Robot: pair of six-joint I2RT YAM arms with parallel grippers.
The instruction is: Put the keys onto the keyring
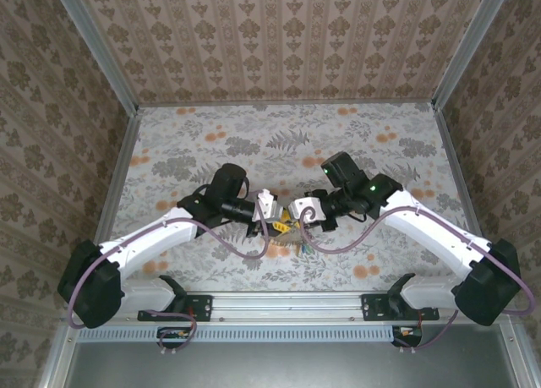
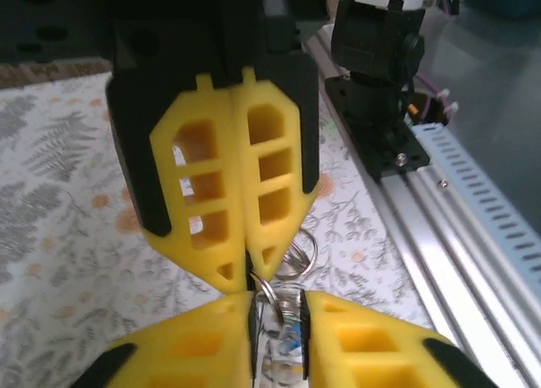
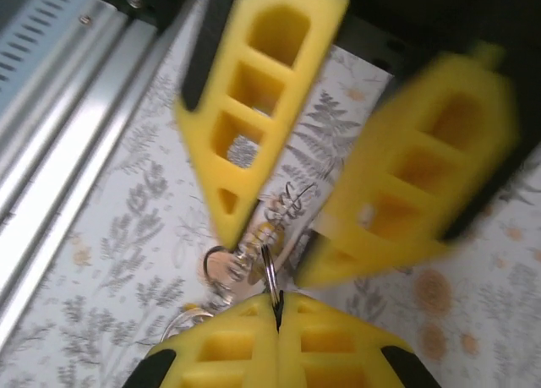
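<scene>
keyring (image 3: 269,274) sits pinched in right gripper (image 3: 277,310).

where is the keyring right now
In the right wrist view the thin dark metal keyring stands edge-on, pinched in the shut right gripper over the near middle of the table, with the open left gripper facing it.

Glossy metal keyring (image 3: 270,274), matt yellow plastic jaws, matt printed table (image 1: 254,134), metal rail (image 1: 279,303)
</scene>
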